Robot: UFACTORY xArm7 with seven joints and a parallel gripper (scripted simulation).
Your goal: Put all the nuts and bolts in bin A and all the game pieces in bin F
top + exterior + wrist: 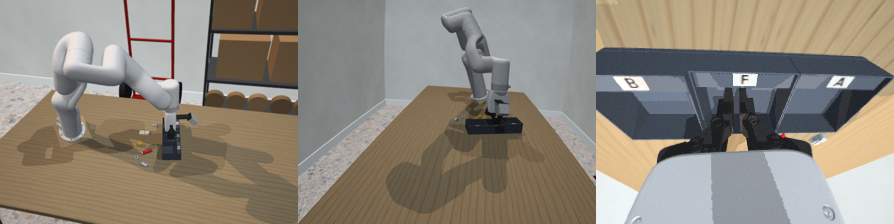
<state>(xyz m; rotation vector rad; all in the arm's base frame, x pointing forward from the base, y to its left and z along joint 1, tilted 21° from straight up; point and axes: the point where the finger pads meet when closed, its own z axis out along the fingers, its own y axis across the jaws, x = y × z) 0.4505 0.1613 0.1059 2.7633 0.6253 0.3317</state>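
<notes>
Six small things lie on the wooden table [83,187] beside a row of three dark blue-grey open bins [494,129]: two grey hexagonal metal nuts [154,124] [136,157], one silver-grey metal piece [144,164], one red cylindrical piece [147,151], one yellow die [140,144] and one pale rectangular dotted tile [144,133]. All six rest on the wood outside the bins, each apart from the others.

Only the wrist view shows the letters on the white labels: bin B [661,97] on the left, bin F [711,80] in the middle and bin A [816,95] on the right. The black gripper [736,95] points straight down over bin F, its fingers drawn nearly together with nothing between them and their tips reaching below the rim. No loose thing shows in the parts of the three bins that can be seen.

From the top view, a red hand truck [150,40] and a dark shelf rack [234,31] with cardboard boxes stand behind the table. The exterior view shows plain grey walls.
</notes>
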